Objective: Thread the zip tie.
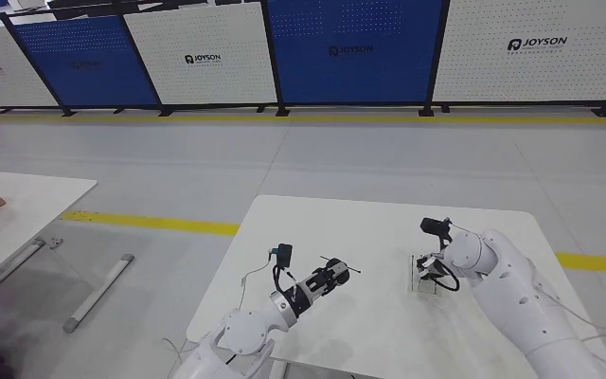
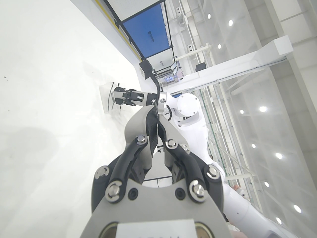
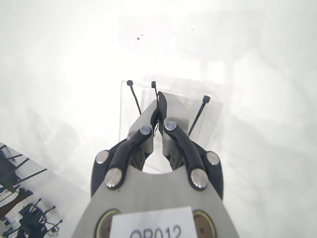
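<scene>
A clear acrylic stand (image 1: 417, 285) (image 3: 213, 117) on the white table (image 1: 379, 332) holds three black zip ties lying flat across it. The outer two show their heads (image 3: 129, 83) (image 3: 206, 99). My right gripper (image 1: 431, 267) (image 3: 159, 101) is at the stand, shut on the strap of the middle zip tie (image 3: 153, 85). My left gripper (image 1: 334, 272) (image 2: 156, 117) hovers over the table's middle, left of the stand, shut. A thin black zip tie (image 1: 349, 269) crosses its tip in the top view. The left wrist view shows the right gripper (image 2: 116, 97) against the stand (image 2: 105, 100).
The table's near edge (image 3: 44, 167) lies some way from the right gripper. A second white table (image 1: 38, 199) stands far left across the floor. Bare tabletop lies between the two grippers and toward the far edge.
</scene>
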Robot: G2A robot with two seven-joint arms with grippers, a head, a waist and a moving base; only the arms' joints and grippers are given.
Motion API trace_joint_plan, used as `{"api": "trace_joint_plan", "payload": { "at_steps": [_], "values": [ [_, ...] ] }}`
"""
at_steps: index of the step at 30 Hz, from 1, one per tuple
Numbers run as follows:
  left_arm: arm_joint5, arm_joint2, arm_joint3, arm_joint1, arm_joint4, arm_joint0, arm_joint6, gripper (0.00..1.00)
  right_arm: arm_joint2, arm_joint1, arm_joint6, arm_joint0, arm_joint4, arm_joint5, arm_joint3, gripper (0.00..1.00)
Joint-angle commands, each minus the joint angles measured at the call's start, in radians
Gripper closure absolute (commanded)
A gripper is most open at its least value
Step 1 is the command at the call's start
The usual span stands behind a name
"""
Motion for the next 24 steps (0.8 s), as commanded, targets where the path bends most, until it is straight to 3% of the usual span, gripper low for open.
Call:
{"api": "trace_joint_plan", "payload": {
  "at_steps": [1, 7, 11, 18, 24],
  "values": [
    [0.000, 0.000, 0.000, 0.000, 0.000, 0.000, 0.000, 1.00, -0.003, -0.003, -0.001, 0.003, -0.003, -0.003, 0.008, 1.00],
    [0.000, 0.000, 0.000, 0.000, 0.000, 0.000, 0.000, 1.00, 0.002, -0.003, -0.003, -0.005, -0.017, -0.018, -0.002, 1.00],
    [0.000, 0.000, 0.000, 0.000, 0.000, 0.000, 0.000, 1.00, 0.018, 0.009, -0.010, -0.032, -0.044, -0.007, -0.058, 1.00],
    [0.000, 0.000, 0.000, 0.000, 0.000, 0.000, 0.000, 1.00, 0.089, 0.051, -0.008, -0.123, -0.113, 0.046, -0.235, 1.00],
    [0.000, 0.000, 0.000, 0.000, 0.000, 0.000, 0.000, 1.00, 0.193, 0.092, -0.055, -0.236, -0.149, 0.070, -0.405, 1.00]
  ]
}}
